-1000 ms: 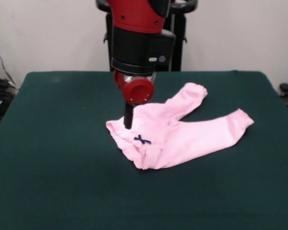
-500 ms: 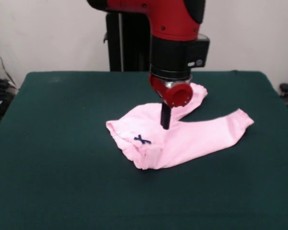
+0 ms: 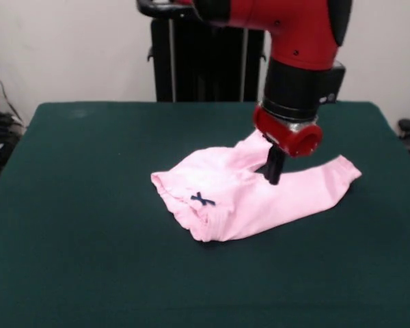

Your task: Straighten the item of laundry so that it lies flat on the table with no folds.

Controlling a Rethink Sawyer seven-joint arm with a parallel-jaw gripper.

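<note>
One garment is present: a small pale pink soft cotton pair of baby pants (image 3: 249,191), lying a little right of the middle of the desk (image 3: 75,225), a large rectangular top covered in dark green felt-like cloth. The pants occupy only a small part of that surface.

Count on the garment: one gathered waistband at the near left end, carrying one tiny dark blue bow (image 3: 203,199); two short legs, each ending in a cuff. One leg runs out to the right and lies fairly flat, its cuff (image 3: 347,169) at the garment's right extreme. The other leg angles toward the far right and is largely hidden behind the arm, so its cuff cannot be checked. The waistband end is bunched and doubled over on itself, with visible folds along the near edge. The garment is not flat.

One red and black robot arm (image 3: 297,48) comes down from above over the right half of the pants. Below its round red wrist piece, one dark, narrow gripper (image 3: 274,169) reaches down toward the cloth near the crotch area, where the two legs part. Whether the tip touches or presses the fabric cannot be confirmed. The jaws read as a single dark stem from this side, so whether they are released or clenched cannot be told, but there is no cloth in them.

One dark pedestal column (image 3: 205,61) stands beyond the far edge of the desk, against a pale wall.
</note>
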